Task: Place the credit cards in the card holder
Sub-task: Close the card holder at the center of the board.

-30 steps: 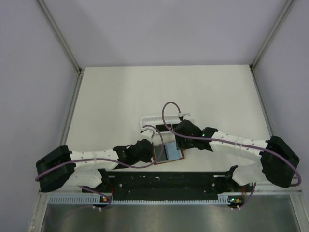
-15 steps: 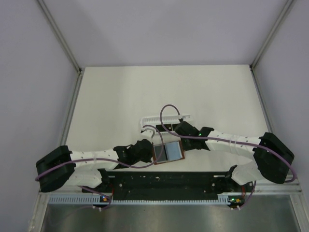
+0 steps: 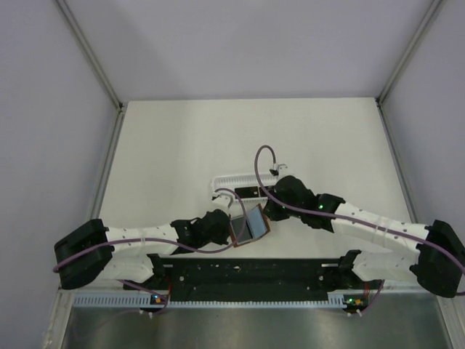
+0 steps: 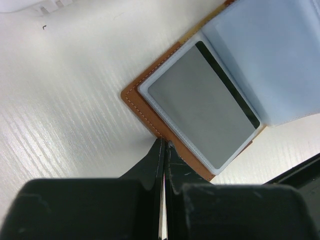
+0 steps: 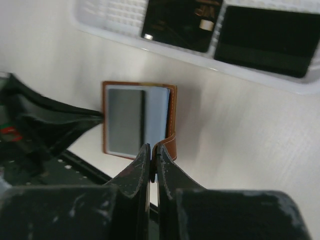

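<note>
The brown card holder (image 3: 251,224) lies open near the table's front edge, its right half raised off the table. A card (image 4: 205,107) shows grey behind the clear left pocket. My right gripper (image 5: 154,152) is shut on the holder's brown clasp tab (image 5: 170,145), and it sits at the holder's right side (image 3: 266,212) in the top view. My left gripper (image 4: 164,146) is shut, its tips against the holder's brown left edge (image 4: 137,97). Two black credit cards (image 5: 181,22) (image 5: 265,32) lie in the white basket (image 5: 120,12).
The white slotted basket (image 3: 232,178) stands just behind the holder. A black base plate (image 3: 247,273) and a white slotted rail (image 3: 218,299) run along the near edge. Grey walls close in the table on three sides.
My right gripper has shut on the holder's tab and lifted its right half up and to the left. The right arm's elbow swung out to the right. The left arm has not moved.
</note>
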Controlling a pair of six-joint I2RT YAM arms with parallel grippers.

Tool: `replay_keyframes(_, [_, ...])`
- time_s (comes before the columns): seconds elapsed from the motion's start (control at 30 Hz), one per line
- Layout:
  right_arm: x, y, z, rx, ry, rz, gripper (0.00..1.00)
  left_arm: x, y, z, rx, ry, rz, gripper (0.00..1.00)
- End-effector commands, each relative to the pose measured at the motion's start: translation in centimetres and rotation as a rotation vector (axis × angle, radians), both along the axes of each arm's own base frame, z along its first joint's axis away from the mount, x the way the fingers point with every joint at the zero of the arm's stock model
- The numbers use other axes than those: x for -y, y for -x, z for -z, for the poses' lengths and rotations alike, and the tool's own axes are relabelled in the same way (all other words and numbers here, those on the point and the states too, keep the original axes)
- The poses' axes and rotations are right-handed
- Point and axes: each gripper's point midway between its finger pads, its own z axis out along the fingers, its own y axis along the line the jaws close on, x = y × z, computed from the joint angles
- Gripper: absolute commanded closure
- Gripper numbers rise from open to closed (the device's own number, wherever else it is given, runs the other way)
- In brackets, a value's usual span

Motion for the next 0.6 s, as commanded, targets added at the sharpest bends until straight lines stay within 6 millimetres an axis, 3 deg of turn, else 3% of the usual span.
replay_keyframes(0.0, [-5.2,1.2,-4.9,0.059,-0.323,-0.157,1.0,1.0,-0.6,-1.1,0.019,0.054,-0.012,1.0])
replay_keyframes(0.37, [-11.0,5.3,-3.5,-0.177,-0.638,-0.349,1.0,-0.3,-0.3,-1.7,0.029,0.198,-0.116,1.0])
replay_keyframes(0.57, [-12.1,6.1,-2.1,-0.252,-0.685,-0.394,1.0,-2.1,-0.5,-2.5,0.056,0.256,-0.202,1.0])
